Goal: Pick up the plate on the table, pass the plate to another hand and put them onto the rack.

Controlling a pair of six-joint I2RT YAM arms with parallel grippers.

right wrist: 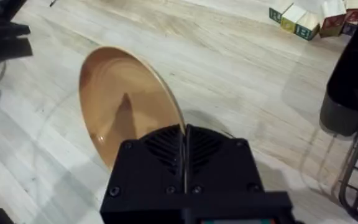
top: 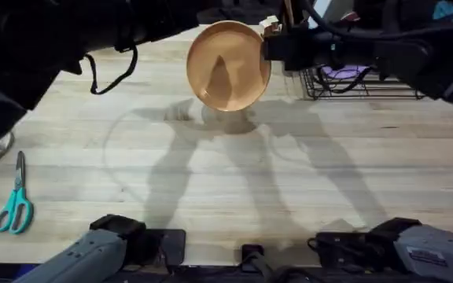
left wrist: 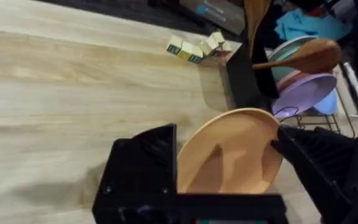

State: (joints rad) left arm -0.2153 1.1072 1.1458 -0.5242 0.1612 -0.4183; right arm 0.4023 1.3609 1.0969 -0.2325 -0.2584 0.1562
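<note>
Right tool: pinching the orange plate's right rim, fingers pressed on it.
Plate: held tilted above the counter, far centre, its shadow below.
Left tool: near the plate's rim; wide open, not gripping it.
Rack: far right, black wire, lilac plate inside.
Scissors: teal, near left.

The plate, round, glossy orange-tan with a raised rim, is held off the table, tilted partly. Its rim sits between the right gripper's fingers, and it casts a shadow on the pale planks below. The black wire rack stands just beyond that gripper, holding a lilac plate.
</note>
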